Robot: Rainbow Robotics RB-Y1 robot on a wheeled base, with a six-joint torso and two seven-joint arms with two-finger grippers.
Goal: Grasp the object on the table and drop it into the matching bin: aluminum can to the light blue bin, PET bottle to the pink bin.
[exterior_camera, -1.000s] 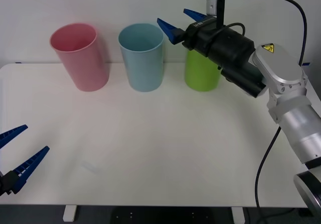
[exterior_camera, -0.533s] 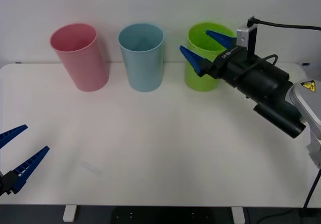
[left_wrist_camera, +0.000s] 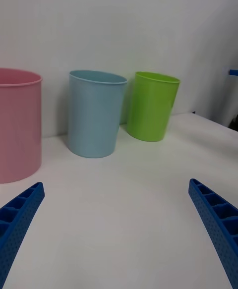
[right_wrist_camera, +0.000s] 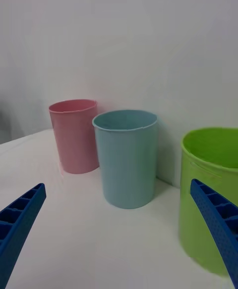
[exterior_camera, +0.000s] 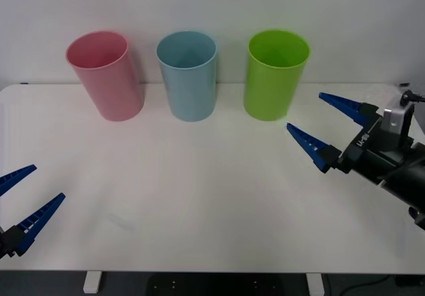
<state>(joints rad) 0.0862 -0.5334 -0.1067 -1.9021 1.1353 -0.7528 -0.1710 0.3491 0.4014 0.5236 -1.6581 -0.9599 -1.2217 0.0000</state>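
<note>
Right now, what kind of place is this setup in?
Probably a lab bench for a sorting test: a bare white table against a plain wall, holding a row of three bins, pink, light blue and green, with both open grippers, left and right, above it.

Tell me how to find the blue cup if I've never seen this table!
Look at the far edge of the white table, where three tall cups stand in a row by the wall. The light blue bin is the middle one, between the pink bin and the lime green bin.

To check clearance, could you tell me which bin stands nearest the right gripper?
The lime green bin, rightmost of the three, sits closest to the open right gripper.
</note>
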